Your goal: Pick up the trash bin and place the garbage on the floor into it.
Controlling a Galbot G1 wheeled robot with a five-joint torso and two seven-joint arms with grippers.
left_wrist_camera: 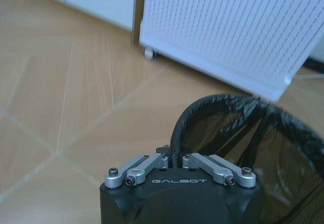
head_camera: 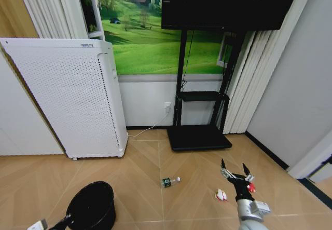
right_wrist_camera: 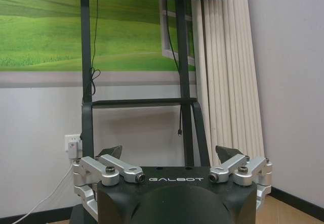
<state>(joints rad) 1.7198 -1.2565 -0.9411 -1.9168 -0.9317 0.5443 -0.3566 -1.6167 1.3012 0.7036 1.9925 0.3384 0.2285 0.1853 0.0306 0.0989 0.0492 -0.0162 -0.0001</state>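
Look past your arms first: the white perforated appliance stands at ten o'clock, and the black TV stand with its flat base sits at twelve, backed by a green meadow mural and pale curtains at one o'clock. Nothing lies between you and the litter.

Your left gripper is clamped on the rim of the trash bin, which sits at seven o'clock on the floor; the head view shows that gripper at the lower left edge, and the left wrist view shows the fingers pinched on the rim and the black liner inside.

Your right gripper hangs at five o'clock with its jaws spread wide. The small bottle lies at six o'clock, and the white-and-red wrapper is just left of the right gripper. The small red wrapper is partly hidden behind the gripper's fingers. The right wrist view looks at the TV stand and a wall socket.
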